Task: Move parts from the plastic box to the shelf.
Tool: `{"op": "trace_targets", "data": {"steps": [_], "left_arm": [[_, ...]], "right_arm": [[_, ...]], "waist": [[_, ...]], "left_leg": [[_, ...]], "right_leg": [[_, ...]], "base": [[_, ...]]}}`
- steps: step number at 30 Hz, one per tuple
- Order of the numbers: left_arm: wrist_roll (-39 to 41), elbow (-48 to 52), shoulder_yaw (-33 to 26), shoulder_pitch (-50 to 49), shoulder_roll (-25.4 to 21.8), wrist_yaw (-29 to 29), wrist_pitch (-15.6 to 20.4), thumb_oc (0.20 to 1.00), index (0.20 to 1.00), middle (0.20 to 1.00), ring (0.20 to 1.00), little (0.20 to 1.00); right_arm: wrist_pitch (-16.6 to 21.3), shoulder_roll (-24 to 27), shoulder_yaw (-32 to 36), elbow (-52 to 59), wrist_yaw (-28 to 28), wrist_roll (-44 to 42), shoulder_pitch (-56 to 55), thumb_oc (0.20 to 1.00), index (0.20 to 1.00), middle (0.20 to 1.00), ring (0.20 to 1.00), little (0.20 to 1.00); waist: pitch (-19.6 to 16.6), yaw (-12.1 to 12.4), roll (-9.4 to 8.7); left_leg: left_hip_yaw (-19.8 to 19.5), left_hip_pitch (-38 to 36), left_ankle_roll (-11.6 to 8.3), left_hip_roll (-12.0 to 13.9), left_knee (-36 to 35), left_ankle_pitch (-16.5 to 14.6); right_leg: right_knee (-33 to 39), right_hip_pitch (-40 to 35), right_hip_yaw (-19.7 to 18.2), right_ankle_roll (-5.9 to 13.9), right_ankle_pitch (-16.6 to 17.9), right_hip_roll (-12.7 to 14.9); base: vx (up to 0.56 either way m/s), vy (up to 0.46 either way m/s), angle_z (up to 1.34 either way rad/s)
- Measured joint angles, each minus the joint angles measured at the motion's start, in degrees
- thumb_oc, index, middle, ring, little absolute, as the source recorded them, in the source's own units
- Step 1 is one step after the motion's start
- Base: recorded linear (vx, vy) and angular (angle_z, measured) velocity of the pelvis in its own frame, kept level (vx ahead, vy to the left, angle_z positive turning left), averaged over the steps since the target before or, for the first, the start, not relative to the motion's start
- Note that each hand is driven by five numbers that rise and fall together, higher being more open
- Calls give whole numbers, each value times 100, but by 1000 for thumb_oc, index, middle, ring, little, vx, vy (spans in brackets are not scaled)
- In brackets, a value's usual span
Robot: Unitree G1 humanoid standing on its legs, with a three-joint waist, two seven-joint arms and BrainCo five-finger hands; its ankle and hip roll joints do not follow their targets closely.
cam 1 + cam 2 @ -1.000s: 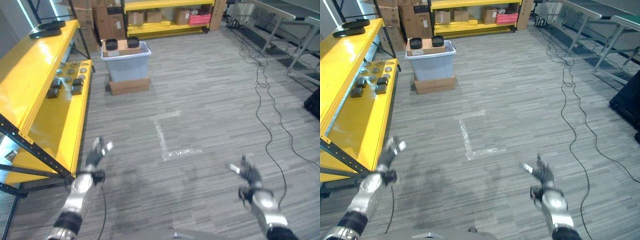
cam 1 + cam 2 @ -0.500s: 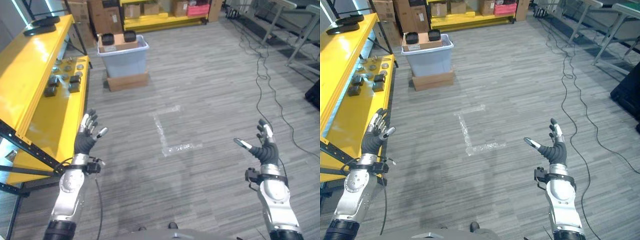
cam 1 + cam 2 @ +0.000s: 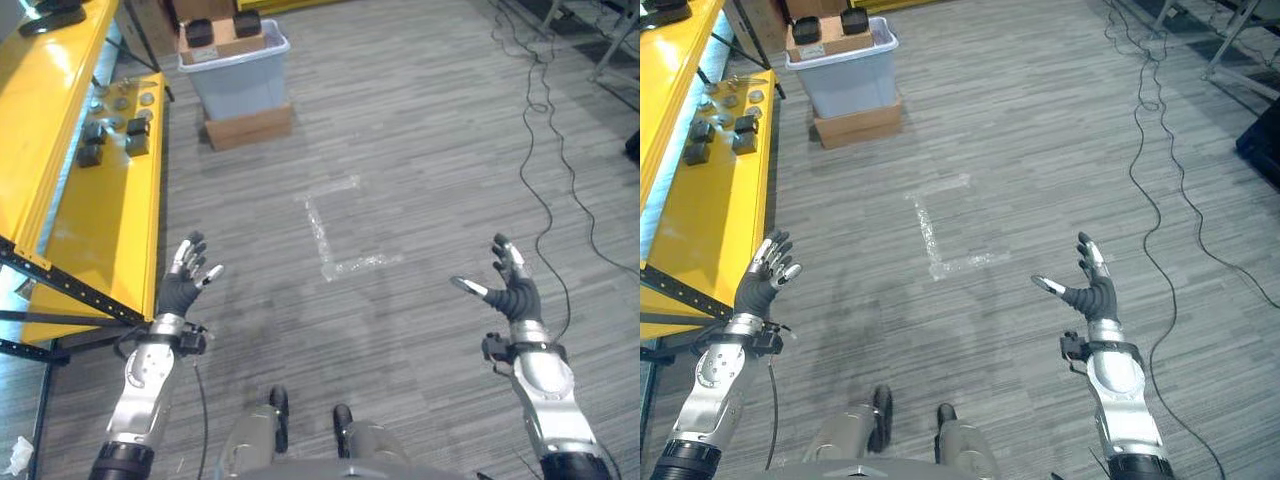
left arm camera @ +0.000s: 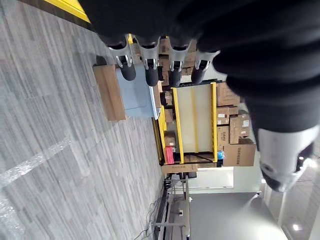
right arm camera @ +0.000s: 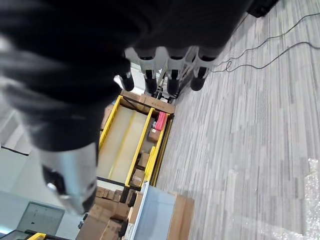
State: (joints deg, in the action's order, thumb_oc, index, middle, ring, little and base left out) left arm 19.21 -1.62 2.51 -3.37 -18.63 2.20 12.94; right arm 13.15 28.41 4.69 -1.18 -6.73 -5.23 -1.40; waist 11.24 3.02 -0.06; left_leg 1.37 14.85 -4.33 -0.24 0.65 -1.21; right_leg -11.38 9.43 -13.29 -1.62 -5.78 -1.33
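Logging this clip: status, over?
Left hand and right hand open, empty. Pale blue plastic box far ahead on cardboard; small dark parts on yellow metal shelf. No obstruction between.

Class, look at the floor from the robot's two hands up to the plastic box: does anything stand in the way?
Nothing visible does. Bare floor with an L of tape lies between the open left hand, right hand and the plastic box.

No text, label or number can be read on anything here
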Motion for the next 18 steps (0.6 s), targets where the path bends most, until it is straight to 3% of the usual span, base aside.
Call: {"op": "trace_targets", "data": {"steps": [1,3,5,6,7,8,9,11,12,14,16,18], "left_arm": [[101,-147,-1,273,186,83,-1,1000,1000,1000,1000,1000],[184,-107,13,397,253,130,21,1000,1000,1000,1000,1000],[205,-136,29,462,260,162,37,1000,1000,1000,1000,1000],[206,-149,68,536,242,236,36,1000,1000,1000,1000,1000],[207,-57,125,574,198,287,45,1000,1000,1000,1000,1000],[211,-67,213,697,77,328,55,1000,1000,1000,1000,1000],[212,-65,272,887,2,372,35,1000,1000,1000,1000,1000],[210,-54,260,892,6,365,41,1000,1000,1000,1000,1000],[198,-12,253,819,-182,392,12,1000,1000,1000,1000,1000],[195,2,231,818,-173,383,20,1000,1000,1000,1000,1000],[199,-145,133,798,-179,380,30,1000,1000,1000,1000,1000],[207,-446,199,770,-175,344,-76,1000,1000,1000,1000,1000]], "right_arm": [[-2,52,-219,-5,4,4,409,1000,1000,1000,1000,1000],[3,59,-276,22,4,34,652,1000,1000,1000,1000,1000],[2,96,-256,22,-21,118,620,1000,1000,1000,1000,1000],[-12,132,-278,32,-20,119,589,1000,1000,1000,1000,1000],[-9,192,-268,114,-13,126,492,1000,1000,1000,1000,1000],[-40,139,-283,113,-9,128,409,1000,1000,1000,1000,1000],[-117,126,-349,209,13,150,285,1000,1000,1000,1000,1000],[-117,139,-363,224,16,148,258,1000,1000,1000,1000,1000],[-177,-3,-715,248,73,145,209,1000,1000,1000,1000,1000],[-227,32,-749,255,157,109,126,1000,1000,1000,1000,1000],[-215,-85,-737,257,270,7,162,1000,1000,1000,1000,1000],[-205,-238,-639,248,440,-247,-3,1000,1000,1000,1000,1000]], "waist": [[1,122,133],[-20,291,240],[-84,337,395],[-82,327,378],[-140,254,402],[-118,197,245],[-75,103,224],[-80,82,209],[89,16,280],[51,-87,312],[-45,-72,146],[-136,-131,3]], "left_leg": [[21,-4,-12,77,-470,112],[169,-84,47,209,-255,128],[430,-370,250,221,232,63],[646,-448,266,157,273,115],[906,-487,531,102,283,501],[906,-552,650,-145,300,395],[938,-672,888,-349,303,377],[927,-675,959,-375,286,287],[1195,-1051,989,-470,311,235],[1135,-1324,789,-453,168,-10],[1154,-1541,851,-498,-126,-107],[1134,-1705,889,-497,-182,-231]], "right_leg": [[322,-148,-181,123,171,-5],[392,-260,-242,187,140,-12],[313,-541,-229,379,-155,85],[-69,-504,-130,537,-444,241],[-687,-352,46,856,-588,390],[-1484,-71,22,1040,-675,560],[-3016,758,48,1170,-623,626],[-3151,861,38,1168,-582,626],[-4356,1797,487,962,-454,814],[-3340,1724,517,1018,-449,593],[-2207,1661,498,1056,-452,371],[-1337,1717,463,1131,-241,-142]], "base": [[339,191,-58],[484,270,-59],[392,196,-42],[166,78,-12],[163,77,5],[285,199,29],[337,176,22],[311,96,-7],[293,8,-22],[434,1,-8],[399,-29,-13],[686,-89,-2]]}}
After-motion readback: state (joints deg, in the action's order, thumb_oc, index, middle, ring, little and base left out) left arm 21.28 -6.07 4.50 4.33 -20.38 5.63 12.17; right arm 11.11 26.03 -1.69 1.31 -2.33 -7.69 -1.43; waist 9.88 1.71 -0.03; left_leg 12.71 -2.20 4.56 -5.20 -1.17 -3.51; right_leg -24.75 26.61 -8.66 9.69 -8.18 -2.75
